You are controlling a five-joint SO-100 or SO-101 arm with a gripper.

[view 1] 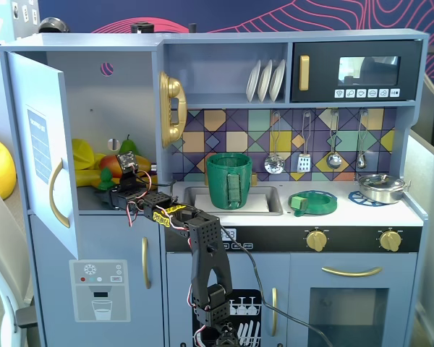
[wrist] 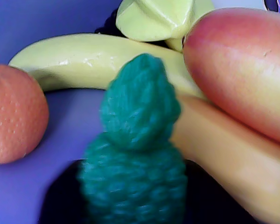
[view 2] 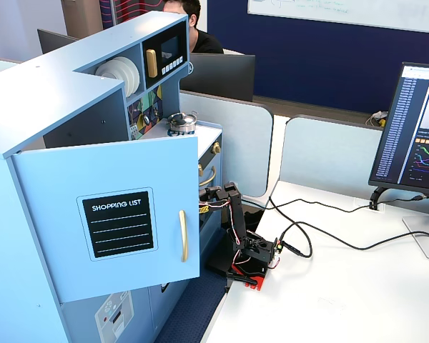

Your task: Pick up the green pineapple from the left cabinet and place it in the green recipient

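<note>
The green pineapple (wrist: 135, 154) fills the middle of the wrist view, crown pointing away, with my black jaws close against both sides of its body. My gripper (wrist: 135, 207) appears shut on it. In a fixed view my gripper (view 1: 119, 181) reaches into the open left cabinet (view 1: 47, 144), and the pineapple (view 1: 105, 178) shows as a green tip at its left. The green recipient (view 1: 229, 181) stands upright in the sink to the right. In another fixed view the cabinet door (view 2: 107, 214) hides the gripper and the fruit.
An orange (wrist: 14, 121), a banana (wrist: 84, 56) and a red-yellow mango (wrist: 242, 65) crowd the shelf around the pineapple. A gold phone (view 1: 172, 108) hangs on the cabinet's right wall. A flat green dish (view 1: 315, 202) and a steel pan (view 1: 382, 186) sit on the counter.
</note>
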